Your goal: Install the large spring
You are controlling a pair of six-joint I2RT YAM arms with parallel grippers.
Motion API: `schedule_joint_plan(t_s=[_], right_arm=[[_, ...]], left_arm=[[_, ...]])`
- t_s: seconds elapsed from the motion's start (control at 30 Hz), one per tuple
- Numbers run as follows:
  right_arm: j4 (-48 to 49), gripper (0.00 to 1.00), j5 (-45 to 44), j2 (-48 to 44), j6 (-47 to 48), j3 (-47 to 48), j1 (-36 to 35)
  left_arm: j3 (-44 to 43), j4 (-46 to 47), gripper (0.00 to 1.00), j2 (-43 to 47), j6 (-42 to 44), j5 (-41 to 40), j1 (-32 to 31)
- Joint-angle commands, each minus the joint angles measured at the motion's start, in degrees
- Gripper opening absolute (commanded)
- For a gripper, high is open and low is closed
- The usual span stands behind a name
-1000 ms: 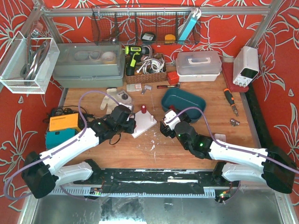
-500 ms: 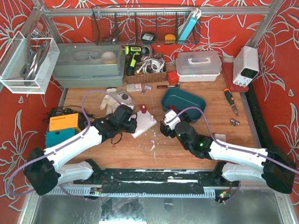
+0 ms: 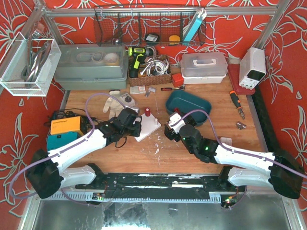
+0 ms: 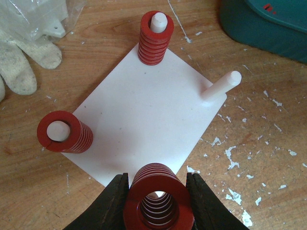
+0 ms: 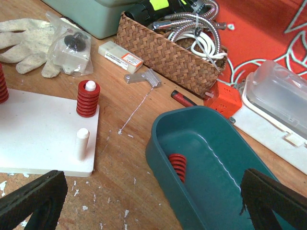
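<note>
One large spring (image 4: 160, 175), pinched in the left pincer (image 4: 157, 191), hangs over the plate's (image 4: 144, 110) near peg, whose tip shows through its bore; seating it looks left to do. Far spring (image 4: 152, 43) and side spring (image 4: 64, 132) sit on pegs; one bare peg (image 4: 221, 86) remains. Right pincer (image 5: 153, 191) is spread near the bin (image 5: 201, 139).

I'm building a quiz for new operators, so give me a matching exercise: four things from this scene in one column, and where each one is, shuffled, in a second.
1. large spring
2. bare peg
3. spare spring
4. glove

A. inside the teal bin
B. on the wood, off the white plate
C. between the fingers of the left claw
D. upright on a corner of the white plate

Pairs: 1-C, 2-D, 3-A, 4-B
</note>
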State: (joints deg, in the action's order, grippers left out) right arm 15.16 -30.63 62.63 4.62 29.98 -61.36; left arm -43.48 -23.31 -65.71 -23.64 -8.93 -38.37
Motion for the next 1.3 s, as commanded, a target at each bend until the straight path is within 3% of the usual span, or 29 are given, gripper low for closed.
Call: schedule_joint_plan(t_s=[0.0, 0.4, 0.97, 1.13, 1.27], right_arm=[[-0.2, 0.99, -0.5, -0.1, -0.7, -0.4, 0.4], [-0.2, 0.99, -0.4, 0.2, -0.7, -0.3, 0.5], [-0.1, 0.99, -0.2, 0.6, -0.7, -0.3, 0.7], [0.0, 0.99, 0.0, 0.7, -0.8, -0.2, 0.8], [0.0, 0.99, -0.1, 0.9, -0.8, -0.3, 0.8]], left_arm=[[0.5, -0.6, 0.09, -0.4, -0.3, -0.6, -0.4], [-0.5, -3.4, 0.11, 2.1, -0.1, -0.4, -0.3], [0.6, -1.6, 0.14, -2.9, -0.2, 0.3, -0.7], [0.5, -1.0, 0.16, -3.6, -0.1, -0.1, -0.7], [1.0, 0.2, 0.24, -5.1, -0.1, -0.3, -0.7]])
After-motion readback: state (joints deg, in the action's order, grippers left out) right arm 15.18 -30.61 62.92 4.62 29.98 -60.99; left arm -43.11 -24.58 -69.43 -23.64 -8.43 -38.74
